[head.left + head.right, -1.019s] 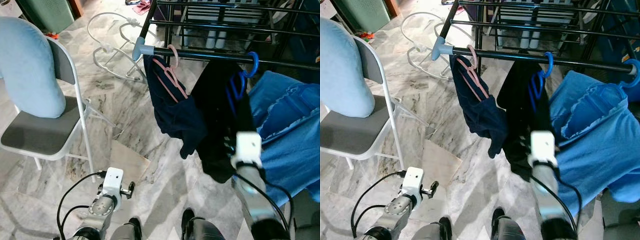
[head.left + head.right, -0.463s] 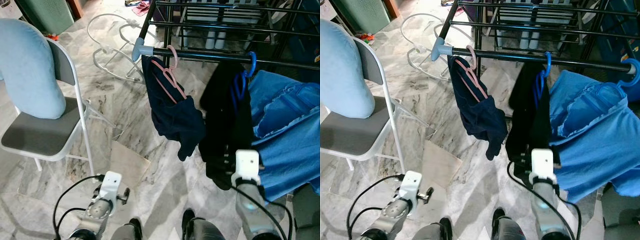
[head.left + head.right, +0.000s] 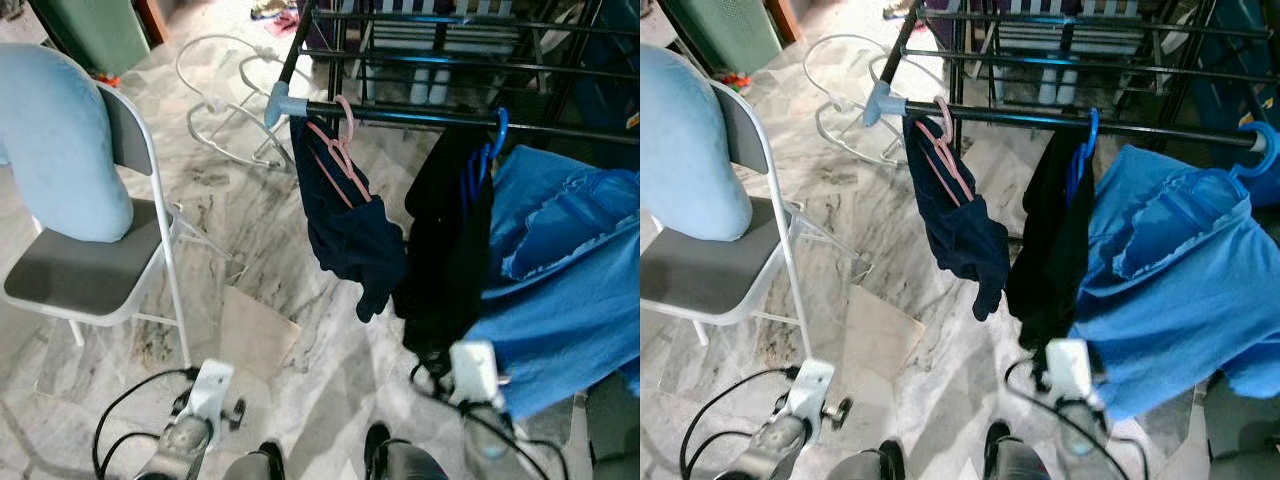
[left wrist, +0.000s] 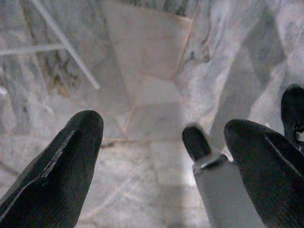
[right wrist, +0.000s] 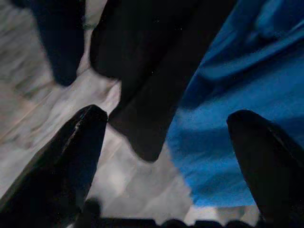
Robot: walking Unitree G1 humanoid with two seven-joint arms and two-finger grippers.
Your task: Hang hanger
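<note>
On the black rail of the drying rack, the blue hanger hangs by its hook with a black garment on it, between a pink hanger and a blue shirt. It looks light and stiff; the hook or neck is the best place to hold. Both pincers are low and empty. The right pincer is spread wide below the clothes. The left pincer is spread wide over the floor.

Even daylight brightens the marble floor with pale glare near the chair; both arms low in the head views smear with motion blur; the right wrist view is dim and soft.
</note>
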